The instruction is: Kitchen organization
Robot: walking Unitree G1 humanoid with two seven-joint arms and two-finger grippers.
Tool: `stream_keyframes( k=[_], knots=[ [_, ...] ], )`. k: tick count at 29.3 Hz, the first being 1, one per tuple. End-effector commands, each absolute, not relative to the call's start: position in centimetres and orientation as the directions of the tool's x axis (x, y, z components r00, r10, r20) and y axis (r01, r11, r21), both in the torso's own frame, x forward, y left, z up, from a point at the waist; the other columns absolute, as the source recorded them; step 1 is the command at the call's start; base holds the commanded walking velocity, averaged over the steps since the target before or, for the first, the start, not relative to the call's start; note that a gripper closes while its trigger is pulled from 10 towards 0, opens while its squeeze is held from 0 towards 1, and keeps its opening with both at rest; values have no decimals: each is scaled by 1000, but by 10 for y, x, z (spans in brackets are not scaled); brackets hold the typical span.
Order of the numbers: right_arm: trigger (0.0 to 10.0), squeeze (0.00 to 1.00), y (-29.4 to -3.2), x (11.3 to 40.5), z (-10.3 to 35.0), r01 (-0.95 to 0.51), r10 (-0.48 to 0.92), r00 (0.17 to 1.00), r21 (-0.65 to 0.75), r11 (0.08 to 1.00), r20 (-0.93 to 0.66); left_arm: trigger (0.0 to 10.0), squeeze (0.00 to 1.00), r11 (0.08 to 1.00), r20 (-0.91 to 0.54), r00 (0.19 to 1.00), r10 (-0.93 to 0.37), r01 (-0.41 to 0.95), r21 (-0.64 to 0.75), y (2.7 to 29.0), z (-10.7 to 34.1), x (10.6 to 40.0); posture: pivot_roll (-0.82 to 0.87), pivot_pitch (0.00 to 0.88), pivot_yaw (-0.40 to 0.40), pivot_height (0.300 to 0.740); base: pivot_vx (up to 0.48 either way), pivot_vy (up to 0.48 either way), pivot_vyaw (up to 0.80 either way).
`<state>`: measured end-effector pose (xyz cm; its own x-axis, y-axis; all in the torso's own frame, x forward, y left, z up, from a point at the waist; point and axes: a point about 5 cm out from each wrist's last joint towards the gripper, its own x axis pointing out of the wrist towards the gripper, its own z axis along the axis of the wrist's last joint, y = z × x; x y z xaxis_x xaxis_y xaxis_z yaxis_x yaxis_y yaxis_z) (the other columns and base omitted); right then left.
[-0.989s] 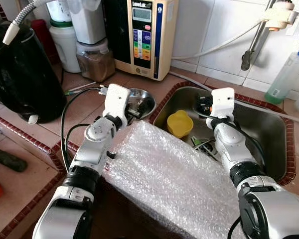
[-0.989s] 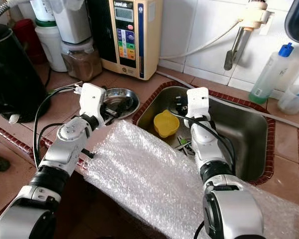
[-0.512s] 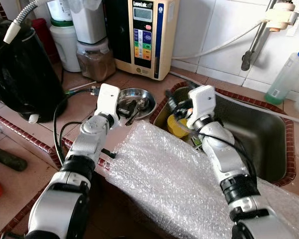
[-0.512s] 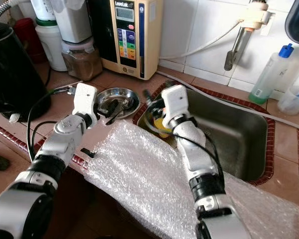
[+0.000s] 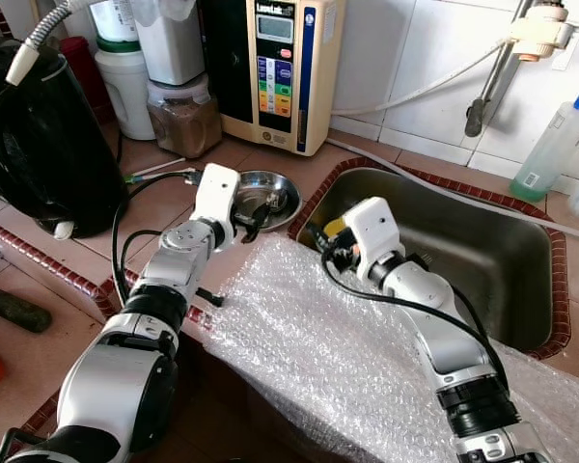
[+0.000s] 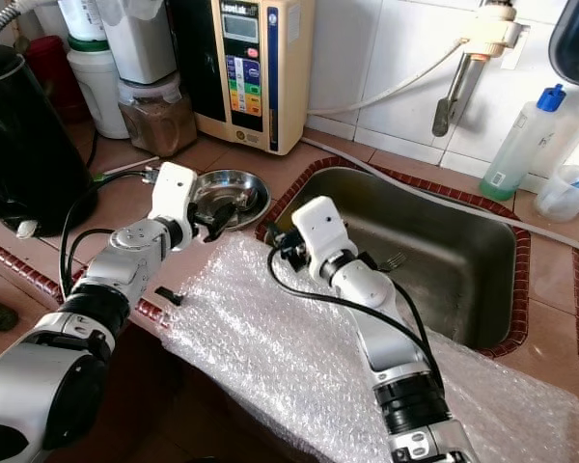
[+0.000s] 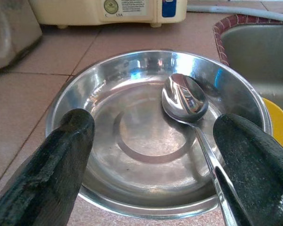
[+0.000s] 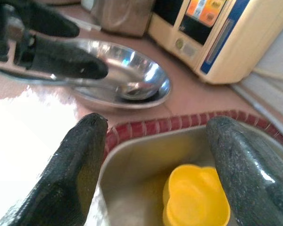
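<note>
Spoon (image 7: 185, 101): bowl end resting in the steel dish (image 7: 108, 94), handle running beside one finger of my left pincer (image 7: 151, 155), which stands spread astride the dish rim. My right pincer (image 8: 155, 141), released, hangs over the sink's (image 8: 132, 162) corner above a yellow cup (image 8: 195, 195).

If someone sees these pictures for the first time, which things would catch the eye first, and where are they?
Probably the sheet of bubble wrap draped over the counter edge in front of the robot. Next, the left gripper, jaws open, at the steel dish holding a spoon beside the sink. The right gripper hangs open over a yellow cup in the sink.
</note>
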<state>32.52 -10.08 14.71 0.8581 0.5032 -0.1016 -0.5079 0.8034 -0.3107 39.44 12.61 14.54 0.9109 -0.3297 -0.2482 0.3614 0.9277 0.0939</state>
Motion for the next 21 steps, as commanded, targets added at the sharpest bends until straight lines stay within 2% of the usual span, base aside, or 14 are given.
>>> stream_keyframes(
  k=[1,2,3,5,21],
  knots=[
    [10000,0,-100,323,148,-517,509,853,-318,794,-117,7059,0,921,-258,898,-355,384,68,120,146,395,54,0,30,740,0,0,0],
    [10000,0,-100,323,148,-521,511,851,-317,793,-121,4314,0,919,-262,895,-361,389,62,119,145,395,53,0,30,740,0,0,0],
    [10000,0,-100,322,148,-524,512,850,-316,791,-127,4314,0,918,-265,893,-365,393,59,118,145,394,53,0,30,740,0,0,0],
    [10000,0,-100,320,148,-527,511,848,-317,789,-140,0,0,912,-293,879,-377,407,48,116,140,393,52,0,28,740,0,0,0],
    [10000,0,-108,323,151,-529,499,849,-313,789,-175,0,0,897,-382,836,-393,440,39,115,126,387,45,0,24,740,0,0,0]
  ],
)
